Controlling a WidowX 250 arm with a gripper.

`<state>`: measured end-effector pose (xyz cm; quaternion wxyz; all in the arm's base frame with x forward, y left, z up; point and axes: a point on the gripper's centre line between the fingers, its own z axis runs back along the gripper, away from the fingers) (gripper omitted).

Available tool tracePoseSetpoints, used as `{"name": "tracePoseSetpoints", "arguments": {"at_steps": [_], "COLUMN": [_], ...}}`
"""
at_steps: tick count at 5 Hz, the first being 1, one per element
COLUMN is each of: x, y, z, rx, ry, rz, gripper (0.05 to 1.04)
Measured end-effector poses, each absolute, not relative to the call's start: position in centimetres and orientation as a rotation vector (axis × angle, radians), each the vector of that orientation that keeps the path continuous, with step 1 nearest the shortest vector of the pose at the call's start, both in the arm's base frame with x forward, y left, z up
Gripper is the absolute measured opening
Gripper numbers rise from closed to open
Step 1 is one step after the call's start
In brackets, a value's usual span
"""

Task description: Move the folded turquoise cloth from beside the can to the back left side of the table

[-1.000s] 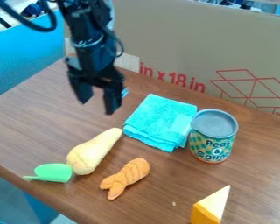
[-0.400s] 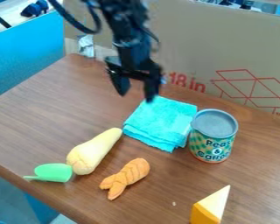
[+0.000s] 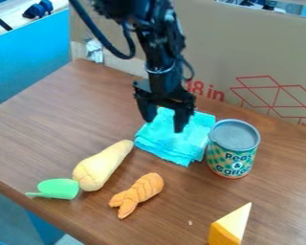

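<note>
Cloth (image 3: pixel 173 147) lies folded on the surface (image 3: pixel 63 127) beneath the wide-spread end effector (image 3: pixel 164 126), with the can (image 3: pixel 231 152) just beside it, the yellow toy's (image 3: pixel 102 166) narrow end near one corner, the orange toy (image 3: pixel 138 193) farther off, and the green toy (image 3: pixel 58 189) and wedge (image 3: pixel 231 226) well apart, nearer the camera.

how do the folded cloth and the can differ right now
The folded cloth lies low on the table, while the can stands upright and taller. The cloth is plain turquoise with a fuzzy surface; the can has a smooth grey top and a patterned, printed label. The gripper hangs in front of part of the cloth, but the can is unobstructed. Both rest on the table, side by side.
</note>
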<state>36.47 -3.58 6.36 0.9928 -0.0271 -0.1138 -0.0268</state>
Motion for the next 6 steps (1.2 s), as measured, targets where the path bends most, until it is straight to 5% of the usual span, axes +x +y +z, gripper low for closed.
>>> {"name": "tracePoseSetpoints", "arguments": {"at_steps": [2, 3, 6], "x": [37.5, 38.4, 41.5], "y": [-4.0, -2.9, 6.5], "z": [3.9, 3.3, 2.8], "rx": [-0.066, -0.009, 0.115], "ry": [-0.195, -0.199, -0.223], "rz": [-0.025, -0.006, 0.138], "gripper": [1.007, 1.007, 1.005]}}
